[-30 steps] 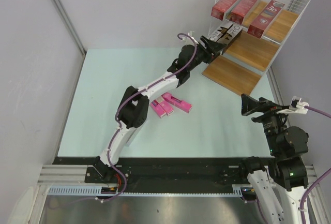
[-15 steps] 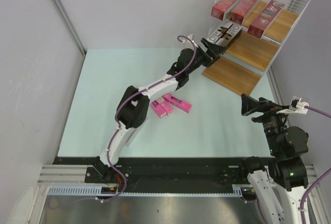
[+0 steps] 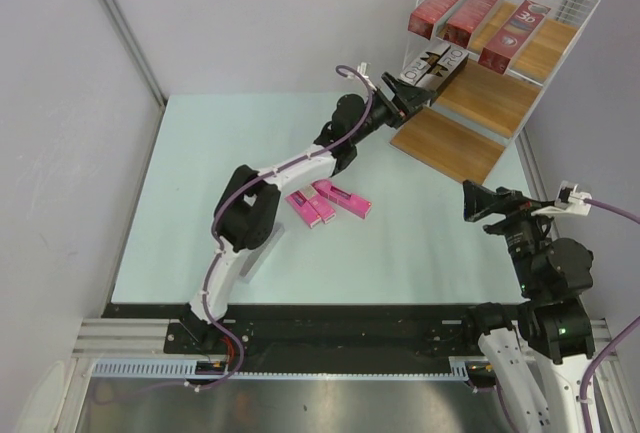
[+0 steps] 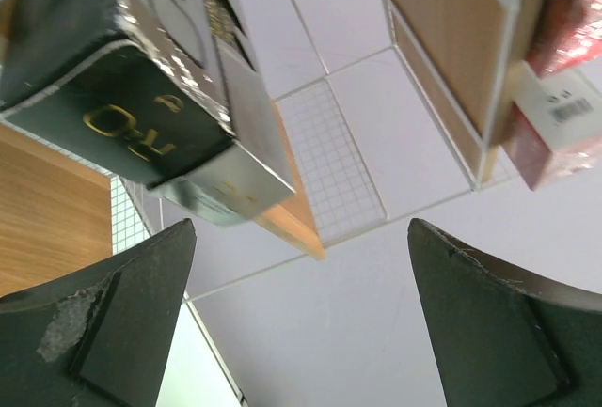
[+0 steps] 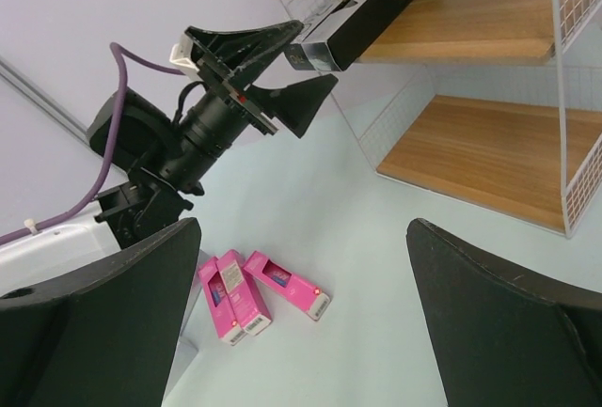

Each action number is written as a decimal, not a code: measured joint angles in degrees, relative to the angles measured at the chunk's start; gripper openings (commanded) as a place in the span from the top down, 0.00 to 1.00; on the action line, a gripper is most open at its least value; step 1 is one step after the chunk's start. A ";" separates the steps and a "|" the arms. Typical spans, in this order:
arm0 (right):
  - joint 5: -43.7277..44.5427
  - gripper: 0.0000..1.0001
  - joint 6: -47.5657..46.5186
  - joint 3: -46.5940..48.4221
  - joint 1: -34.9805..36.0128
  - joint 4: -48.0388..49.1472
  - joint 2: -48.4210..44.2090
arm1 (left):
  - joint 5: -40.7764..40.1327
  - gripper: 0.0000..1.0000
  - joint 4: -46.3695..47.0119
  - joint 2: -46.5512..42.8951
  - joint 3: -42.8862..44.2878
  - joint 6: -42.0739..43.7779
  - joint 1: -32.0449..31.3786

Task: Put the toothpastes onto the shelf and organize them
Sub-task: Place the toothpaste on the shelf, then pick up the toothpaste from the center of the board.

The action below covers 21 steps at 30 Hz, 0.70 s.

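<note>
Presently, three pink toothpastes lie on the tabletop, centre; the shelf stands at 1 o'clock. Left hand: wide open, empty, facing the silver-grey cartons there. Right hand: wide open, empty, at 4 o'clock. Cartons likely light, stiff, slick; grip long sides at mid-length.

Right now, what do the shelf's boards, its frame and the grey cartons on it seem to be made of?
Boards: wood or wood-look laminate, matte, with visible grain lines.
Frame: thin white-coated wire, probably metal.
Grey cartons: cardboard with a glossy metallic print, showing bright reflections.
</note>
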 measured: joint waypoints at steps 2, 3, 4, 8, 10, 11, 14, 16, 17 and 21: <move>-0.22 0.03 0.13 0.00 0.00 0.00 0.31 | 0.42 0.00 1.14 -1.60 -1.90 0.35 0.11; -0.33 0.03 0.15 0.00 0.00 0.00 0.44 | 0.50 0.00 1.75 -2.45 -3.10 0.37 0.15; -0.52 0.03 0.17 0.00 0.00 0.00 0.57 | 0.50 0.00 2.43 -3.45 -4.68 0.39 0.17; -1.07 0.03 0.17 0.00 0.00 0.02 1.42 | 0.50 0.00 4.33 -8.24 -12.76 0.85 0.66; -1.44 0.03 0.20 0.00 0.00 0.04 2.32 | 0.50 0.00 4.72 -10.78 -17.18 1.57 1.25; -1.73 0.03 0.20 0.00 0.00 0.07 2.73 | 0.52 0.00 4.76 -11.91 -19.08 2.12 1.62; -3.21 0.03 0.39 0.00 0.00 0.22 4.46 | 0.46 0.00 3.85 -15.37 -23.98 4.98 2.86; -4.22 0.03 0.55 0.00 0.00 0.48 5.57 | 0.33 0.00 1.64 -18.10 -26.69 8.02 3.58; -4.70 0.03 0.59 0.00 0.00 0.59 6.03 | 0.09 0.00 0.22 -19.39 -27.76 9.75 3.87; -6.49 0.03 1.03 -0.26 0.00 1.57 7.23 | -1.60 0.00 -7.43 -25.55 -31.06 18.82 4.59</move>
